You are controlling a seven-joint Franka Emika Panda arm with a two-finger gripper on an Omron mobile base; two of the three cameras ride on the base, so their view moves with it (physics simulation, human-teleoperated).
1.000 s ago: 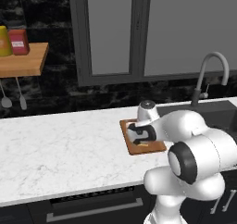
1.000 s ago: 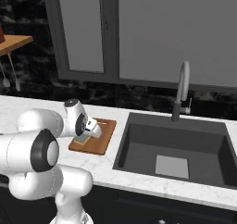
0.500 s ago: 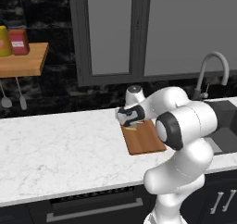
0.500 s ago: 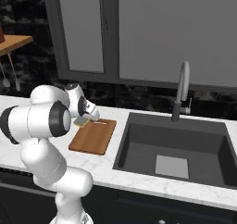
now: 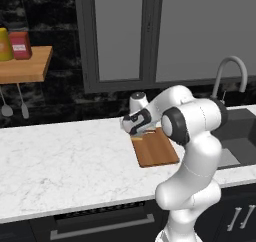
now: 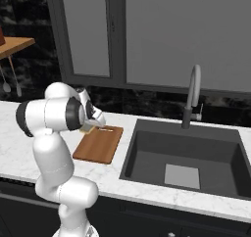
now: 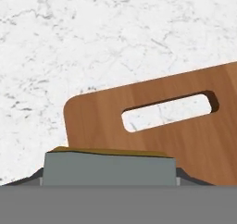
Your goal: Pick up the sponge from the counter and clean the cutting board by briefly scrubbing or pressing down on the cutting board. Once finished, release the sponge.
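My gripper [image 5: 136, 132]: low over the back left corner of the cutting board [image 5: 156, 148], jaws clamped on the sponge [image 7: 109, 166].
Sponge: held between my fingers, grey layer facing the hand camera, yellow edge beyond it, above the board's handle-slot end.
Cutting board: flat on the counter [image 5: 65, 161], just left of the sink [image 6: 188, 158].
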